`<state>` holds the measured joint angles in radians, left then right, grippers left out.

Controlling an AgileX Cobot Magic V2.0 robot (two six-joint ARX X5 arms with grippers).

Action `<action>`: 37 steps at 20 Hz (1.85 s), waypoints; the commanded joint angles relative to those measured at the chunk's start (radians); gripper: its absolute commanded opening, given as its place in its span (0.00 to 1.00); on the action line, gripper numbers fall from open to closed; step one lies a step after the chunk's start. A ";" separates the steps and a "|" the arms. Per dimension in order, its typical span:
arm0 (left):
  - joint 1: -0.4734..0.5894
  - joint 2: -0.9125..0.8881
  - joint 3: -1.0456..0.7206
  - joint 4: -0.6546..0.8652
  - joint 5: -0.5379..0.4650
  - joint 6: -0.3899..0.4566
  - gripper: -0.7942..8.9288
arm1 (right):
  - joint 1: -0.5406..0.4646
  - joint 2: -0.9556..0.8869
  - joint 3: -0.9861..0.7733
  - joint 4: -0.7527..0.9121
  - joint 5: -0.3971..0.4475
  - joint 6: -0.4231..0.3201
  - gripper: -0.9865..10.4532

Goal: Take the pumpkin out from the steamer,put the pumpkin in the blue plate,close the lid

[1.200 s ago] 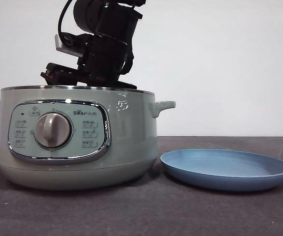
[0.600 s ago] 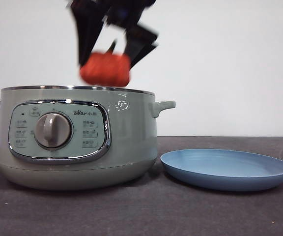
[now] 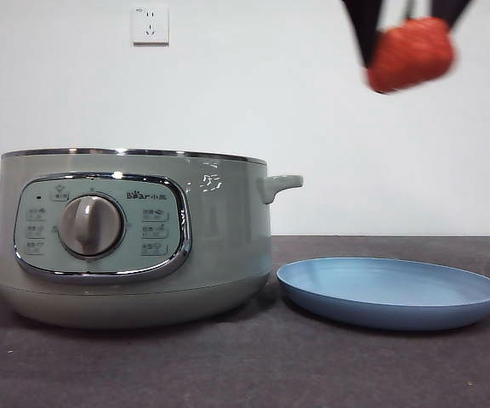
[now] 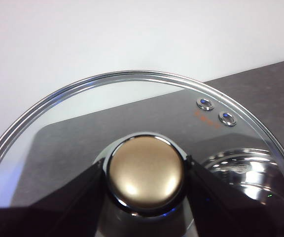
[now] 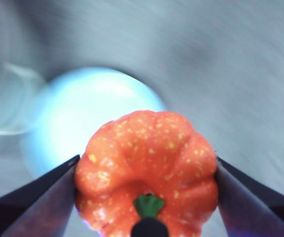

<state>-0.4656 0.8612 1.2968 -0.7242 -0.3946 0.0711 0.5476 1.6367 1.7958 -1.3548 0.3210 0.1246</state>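
Half a second ago the pumpkin (image 3: 411,53) hung just above the steamer (image 3: 134,238); now it has swung across to the upper right, high over the blue plate (image 3: 390,291), blurred with motion. The right gripper (image 5: 146,185) has its two black jaws clamped on either side of the pumpkin, whose green stem faces the wrist camera, and the plate shows below it as a pale blue round. The steamer stands open on the dark table (image 3: 245,365), its chrome rim bare, with the plate just beside it on the right. The left gripper (image 4: 146,173) holds the lid (image 4: 132,98) off to the side, jaws closed on its rounded knob (image 4: 146,173), the glass tilted with the chrome edge arching above. A white wall (image 3: 313,119) stands behind.
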 commanded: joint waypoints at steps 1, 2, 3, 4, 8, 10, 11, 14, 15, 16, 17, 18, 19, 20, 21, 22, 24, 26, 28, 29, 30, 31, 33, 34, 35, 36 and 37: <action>0.000 -0.003 0.018 0.051 0.032 0.011 0.07 | -0.016 -0.049 -0.129 0.056 0.026 0.058 0.07; 0.000 0.003 0.018 0.055 0.034 0.011 0.07 | -0.023 -0.073 -0.189 0.103 0.025 0.058 0.07; 0.000 0.008 0.018 0.055 0.035 0.011 0.07 | -0.024 -0.096 -0.249 0.151 0.024 0.058 0.07; 0.000 0.010 0.018 0.055 0.036 0.011 0.07 | -0.024 -0.117 -0.309 0.200 0.018 0.058 0.07; 0.000 0.026 0.018 0.060 0.061 0.011 0.07 | -0.023 -0.144 -0.525 0.421 -0.011 0.058 0.07; 0.000 0.030 0.018 0.058 0.063 0.011 0.07 | -0.023 -0.143 -0.627 0.568 -0.096 0.054 0.07; 0.000 0.030 0.018 0.058 0.063 0.011 0.07 | -0.024 -0.142 -0.673 0.633 -0.128 0.050 0.07; 0.000 0.030 0.018 0.058 0.063 0.011 0.07 | -0.023 -0.124 -0.758 0.754 -0.170 0.050 0.07; 0.000 0.030 0.018 0.058 0.063 0.011 0.07 | -0.024 -0.106 -0.763 0.759 -0.167 0.049 0.07; 0.000 0.030 0.018 0.058 0.063 0.011 0.07 | -0.024 -0.086 -0.763 0.764 -0.166 0.042 0.09; 0.000 0.030 0.018 0.058 0.063 0.011 0.07 | -0.025 -0.066 -0.763 0.776 -0.166 0.040 0.10; 0.000 0.030 0.018 0.058 0.063 0.011 0.07 | -0.027 -0.047 -0.763 0.789 -0.167 0.033 0.10; 0.000 0.030 0.018 0.058 0.063 0.011 0.07 | -0.029 -0.026 -0.763 0.800 -0.168 0.031 0.09; 0.000 0.030 0.018 0.058 0.063 0.011 0.07 | -0.029 -0.005 -0.763 0.806 -0.168 0.031 0.09; 0.000 0.030 0.018 0.058 0.063 0.011 0.07 | -0.029 0.010 -0.763 0.806 -0.167 0.031 0.09; 0.000 0.030 0.018 0.058 0.063 0.011 0.07 | -0.030 0.021 -0.763 0.807 -0.166 0.031 0.10; 0.000 0.030 0.018 0.057 0.063 0.011 0.07 | -0.030 0.022 -0.763 0.809 -0.167 0.031 0.10; 0.000 0.030 0.018 0.057 0.063 0.011 0.07 | -0.031 0.022 -0.763 0.803 -0.193 0.030 0.10; 0.000 0.030 0.018 0.057 0.063 0.011 0.07 | -0.037 0.023 -0.763 0.801 -0.235 0.030 0.19; 0.000 0.030 0.018 0.057 0.063 0.011 0.07 | -0.037 0.024 -0.763 0.802 -0.242 0.025 0.27; 0.000 0.030 0.018 0.056 0.063 0.011 0.07 | -0.037 0.024 -0.763 0.803 -0.242 0.024 0.32; 0.000 0.030 0.018 0.056 0.063 0.011 0.07 | -0.037 0.024 -0.763 0.801 -0.242 0.024 0.35; 0.000 0.030 0.018 0.056 0.063 0.011 0.07 | -0.037 0.024 -0.763 0.800 -0.242 0.024 0.44; 0.000 0.030 0.018 0.056 0.063 0.011 0.07 | -0.037 0.024 -0.763 0.798 -0.242 0.024 0.48; 0.000 0.030 0.018 0.055 0.063 0.011 0.07 | -0.037 0.024 -0.763 0.796 -0.242 0.024 0.53; 0.000 0.030 0.018 0.053 0.063 0.011 0.07 | -0.037 0.024 -0.763 0.794 -0.242 0.024 0.56; 0.000 0.030 0.018 0.049 0.063 0.011 0.07 | -0.037 0.024 -0.763 0.794 -0.242 0.029 0.60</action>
<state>-0.4656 0.9028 1.2968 -0.7204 -0.3283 0.0711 0.5102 1.6520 1.0416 -0.5602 0.0803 0.1570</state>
